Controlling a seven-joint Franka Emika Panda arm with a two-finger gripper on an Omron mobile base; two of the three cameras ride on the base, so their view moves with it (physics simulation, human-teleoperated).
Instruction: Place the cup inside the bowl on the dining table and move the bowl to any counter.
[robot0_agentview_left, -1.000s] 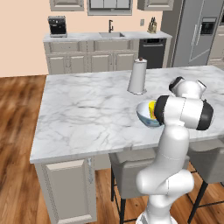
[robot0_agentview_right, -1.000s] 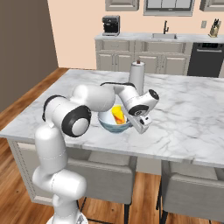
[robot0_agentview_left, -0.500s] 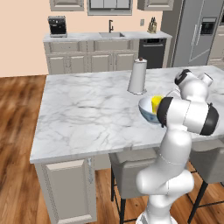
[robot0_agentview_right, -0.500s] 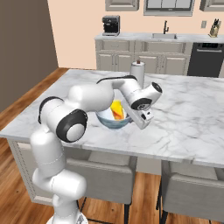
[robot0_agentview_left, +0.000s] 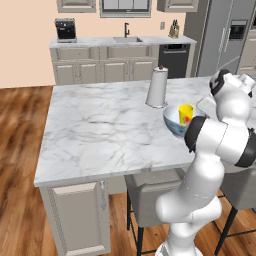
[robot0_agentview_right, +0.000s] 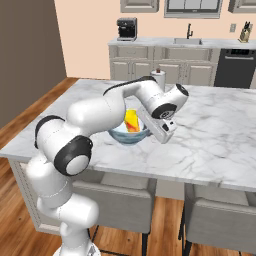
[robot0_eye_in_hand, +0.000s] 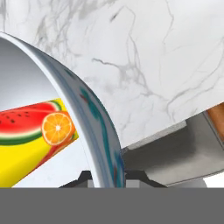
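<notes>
End effector (robot0_agentview_right: 150, 131) on bowl (robot0_agentview_right: 125, 135) rim (swung right) | cup (robot0_agentview_right: 132, 120) inside

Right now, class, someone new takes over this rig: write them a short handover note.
Hand: straddles the bowl's rim, one fingertip each side; whether it is clamped cannot be told.
Cup: already inside the bowl.
Bowl: near the edge of the dining table, close to the paper towel roll.
Done: cup in bowl.
Left: carry the bowl to the counter by the far wall.
</notes>
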